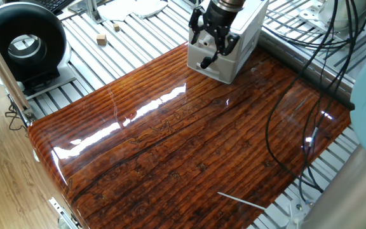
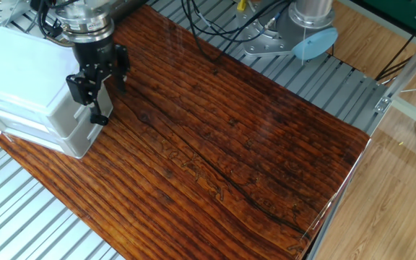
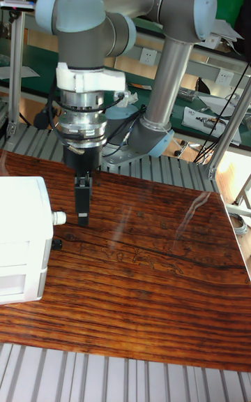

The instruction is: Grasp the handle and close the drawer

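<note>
The small white cabinet [image 3: 21,241] stands at the table's left edge in the tall fixed view. The handle [image 3: 59,218] is a pale round knob on the upper drawer [image 3: 43,215], whose front sits flush with the cabinet. A black knob [image 3: 56,242] marks the lower drawer. My gripper [image 3: 83,215] hangs just to the right of the handle and a small gap separates them. In the other fixed view the gripper [image 2: 105,90] is open with nothing between its fingers. In one fixed view the gripper [image 1: 211,46] hides the handle.
A black round device [image 1: 21,41] and a small wooden block [image 1: 100,39] lie on the metal slats to the left. Black cables [image 1: 297,95] drape over the right side. The arm's base [image 2: 295,29] stands behind the wooden tabletop [image 2: 230,144]. A thin white tie sticks out from the arm.
</note>
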Controlling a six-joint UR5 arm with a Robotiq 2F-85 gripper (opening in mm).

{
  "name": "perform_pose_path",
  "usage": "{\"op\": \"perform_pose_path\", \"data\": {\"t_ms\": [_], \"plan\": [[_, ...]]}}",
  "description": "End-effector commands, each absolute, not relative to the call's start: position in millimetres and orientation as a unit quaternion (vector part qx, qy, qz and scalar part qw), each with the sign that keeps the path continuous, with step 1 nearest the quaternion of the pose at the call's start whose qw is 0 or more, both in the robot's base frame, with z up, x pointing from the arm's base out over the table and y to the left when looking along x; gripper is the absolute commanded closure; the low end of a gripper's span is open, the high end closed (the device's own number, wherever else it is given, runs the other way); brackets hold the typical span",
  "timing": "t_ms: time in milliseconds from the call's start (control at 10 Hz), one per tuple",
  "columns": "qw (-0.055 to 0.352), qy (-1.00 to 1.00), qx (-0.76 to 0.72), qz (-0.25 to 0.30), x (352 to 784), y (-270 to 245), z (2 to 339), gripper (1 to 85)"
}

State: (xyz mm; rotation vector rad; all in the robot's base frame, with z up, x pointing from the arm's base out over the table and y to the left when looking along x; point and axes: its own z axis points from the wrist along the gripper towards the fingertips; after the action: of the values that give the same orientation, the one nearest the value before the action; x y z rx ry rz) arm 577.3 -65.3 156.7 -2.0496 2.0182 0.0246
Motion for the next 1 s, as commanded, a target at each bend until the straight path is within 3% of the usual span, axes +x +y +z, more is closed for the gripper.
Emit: {"op": "perform_pose_path", "data": {"t_ms": [0,300,500,600,900], "plan": [[0.149,0.775,-0.613,0.022,588.2,-44.1,191.1,24.3],[0.152,0.851,-0.503,0.002,603.9,-39.3,217.6,48.3],[0.150,0.850,-0.503,-0.043,618.9,-49.4,224.2,64.0],[0.154,0.849,-0.501,-0.061,625.8,-56.1,225.8,84.7],[0.142,0.830,-0.530,-0.100,632.3,-73.6,224.8,84.7]]}}
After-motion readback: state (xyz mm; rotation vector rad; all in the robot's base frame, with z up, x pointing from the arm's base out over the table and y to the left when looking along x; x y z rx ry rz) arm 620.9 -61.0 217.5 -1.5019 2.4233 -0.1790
